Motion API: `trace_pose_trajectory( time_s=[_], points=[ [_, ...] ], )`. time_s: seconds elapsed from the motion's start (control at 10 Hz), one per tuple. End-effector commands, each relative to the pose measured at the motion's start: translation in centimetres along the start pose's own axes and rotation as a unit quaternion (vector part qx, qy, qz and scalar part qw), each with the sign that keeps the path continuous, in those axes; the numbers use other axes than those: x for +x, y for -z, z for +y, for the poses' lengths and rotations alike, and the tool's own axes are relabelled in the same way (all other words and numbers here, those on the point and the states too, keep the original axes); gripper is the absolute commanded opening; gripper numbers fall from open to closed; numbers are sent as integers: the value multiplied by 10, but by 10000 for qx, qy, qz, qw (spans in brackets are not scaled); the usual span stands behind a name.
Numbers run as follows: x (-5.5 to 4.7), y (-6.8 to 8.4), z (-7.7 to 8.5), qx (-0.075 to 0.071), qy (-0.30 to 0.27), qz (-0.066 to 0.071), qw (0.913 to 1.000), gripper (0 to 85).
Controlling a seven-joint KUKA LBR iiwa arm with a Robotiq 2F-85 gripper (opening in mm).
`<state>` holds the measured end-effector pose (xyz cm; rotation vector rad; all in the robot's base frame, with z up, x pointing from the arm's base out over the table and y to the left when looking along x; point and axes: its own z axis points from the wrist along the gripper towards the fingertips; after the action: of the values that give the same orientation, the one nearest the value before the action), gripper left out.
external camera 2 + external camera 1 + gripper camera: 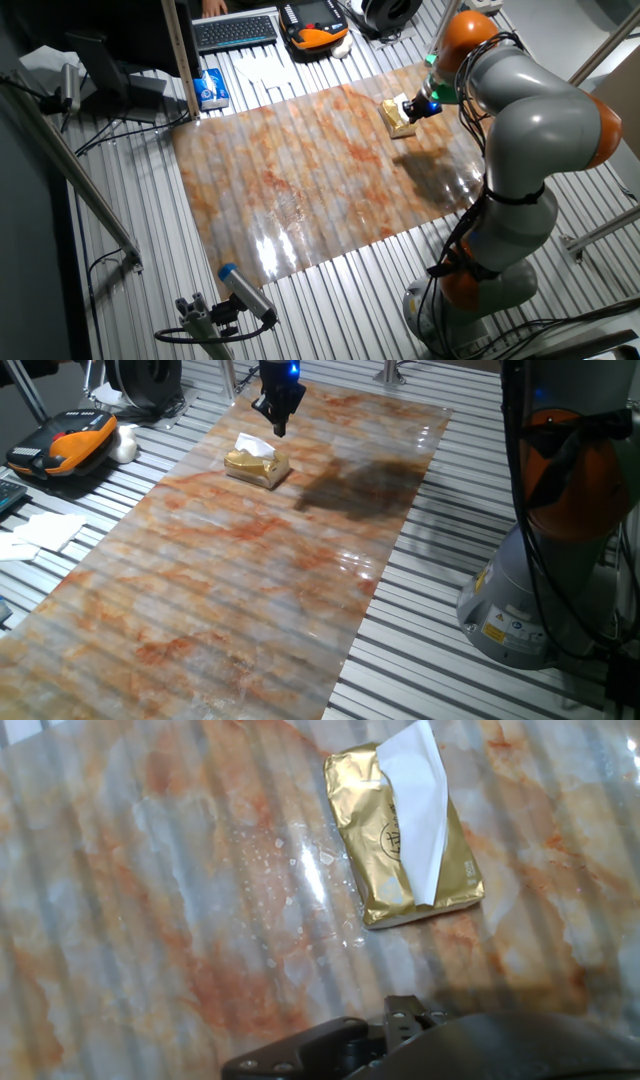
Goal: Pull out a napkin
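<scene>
marbled orange-grey mat [230, 590] covers the slatted metal table [420, 620]; gold tissue box [257, 466] lies flat on the mat's far end; off the mat: orange-black pendant [62, 442], white paper sheets [40, 530], keyboard [236, 31], blue box [210, 89]; grey cylinder with a blue tip [245, 291] near the mat's corner

the arm [530, 110] bends over the far right of the marbled mat [320, 180]. its gripper [418, 108] hangs high above the mat, beside the golden box [397, 120]. a keyboard [236, 31] lies beyond the mat.
</scene>
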<state>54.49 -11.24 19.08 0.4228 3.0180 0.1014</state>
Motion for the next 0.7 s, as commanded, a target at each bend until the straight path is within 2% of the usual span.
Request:
trace_pose_trajectory(
  time_s=[0.0,0.1,0.2,0.4,0.6],
  points=[
    [0,0,0,15,0,-15,10000,0],
    [-1,-1,-2,22,9,-32,10000,0],
    [-3,-1,-5,-55,23,-3,10000,0],
    [-18,-6,-21,-169,95,39,9998,0],
    [-37,-11,-34,-191,179,48,9996,0]
  ],
)
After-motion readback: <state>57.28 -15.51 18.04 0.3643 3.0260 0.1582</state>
